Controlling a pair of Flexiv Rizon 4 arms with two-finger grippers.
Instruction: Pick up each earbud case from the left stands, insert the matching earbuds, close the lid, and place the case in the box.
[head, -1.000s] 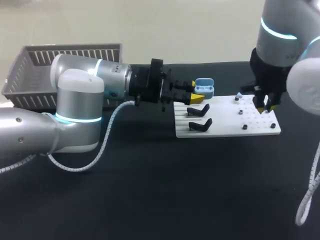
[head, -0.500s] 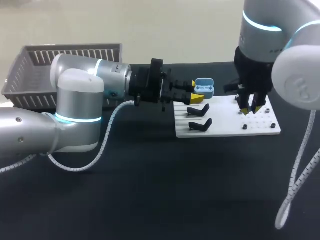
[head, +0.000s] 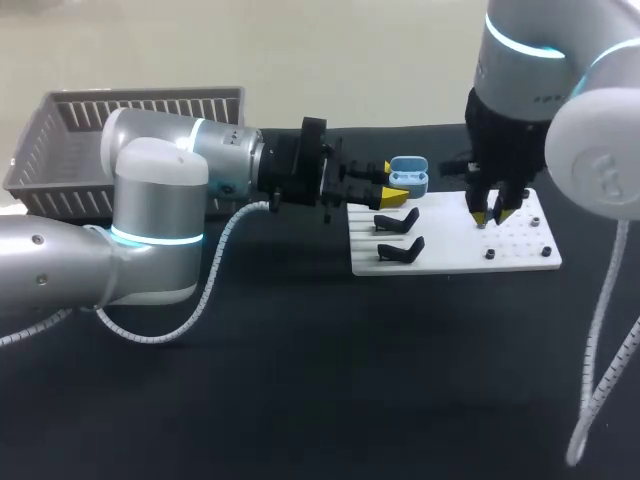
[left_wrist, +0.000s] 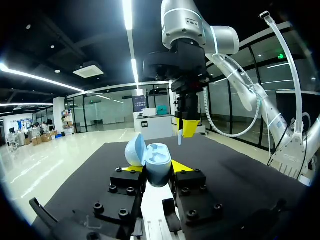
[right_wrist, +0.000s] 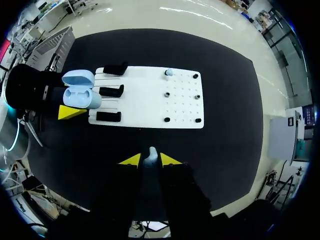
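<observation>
Both pincers loaded over the black bench (head: 300, 400).
Left pincer (head: 391, 183) is clamped on the open pale-blue earbud case (head: 408, 176), centre-right in the head view; right pincer (head: 489, 213), nearly closed, pinches a pale earbud (right_wrist: 151, 153) above the white board (head: 520, 250) at right.

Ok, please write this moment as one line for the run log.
left jaws: shut on earbud case, lid open | right jaws: shut on earbud, above white board | insertion: not yet done
</observation>
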